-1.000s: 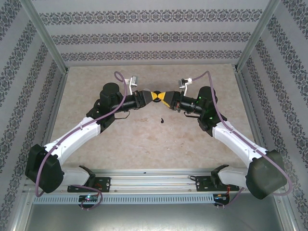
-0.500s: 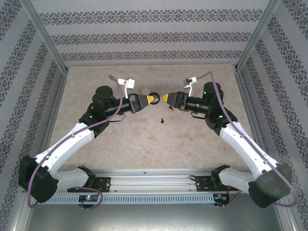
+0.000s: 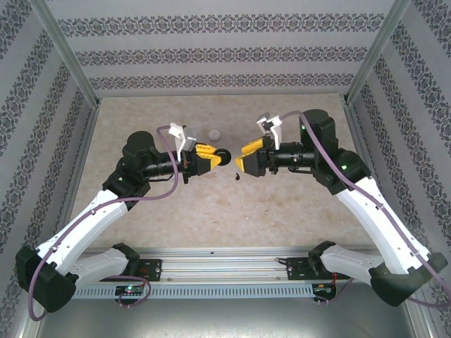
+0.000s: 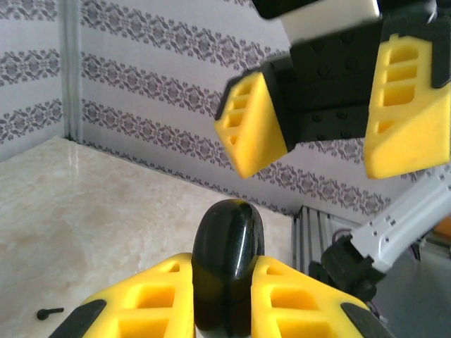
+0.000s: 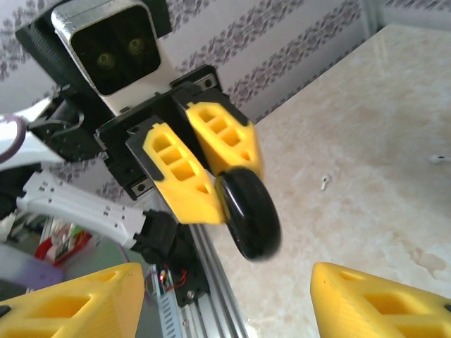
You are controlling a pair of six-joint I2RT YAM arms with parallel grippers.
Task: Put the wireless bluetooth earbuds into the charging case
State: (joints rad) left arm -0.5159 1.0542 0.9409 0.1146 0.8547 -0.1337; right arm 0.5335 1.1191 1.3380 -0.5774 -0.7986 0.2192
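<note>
My left gripper (image 3: 215, 157) is clamped on the black puck (image 3: 223, 156). In the left wrist view, my two yellow left fingers (image 4: 165, 299) press against its flat sides with only the puck's own thickness between them. The puck stands on edge, and its rounded rim rises above my fingertips. It is held up in the air, above the table (image 3: 176, 204).

My right gripper (image 3: 244, 155) faces it from the other side, close to the puck but apart from it. Its jaws stand wide, with nothing between them and nothing touching them. In the right wrist view, my right fingers (image 5: 70, 306) sit at the two bottom corners of the picture, and the gripped puck hangs in the open space beyond them.

The black earbud (image 3: 238, 175) lies on the table just below the gap between my two grippers, and neither one touches it. The white earbud (image 5: 324, 182) lies on the table past the puck in the right wrist view. A pale puck (image 3: 213, 134) rests flat on the table beyond my left gripper, towards the back wall.
</note>
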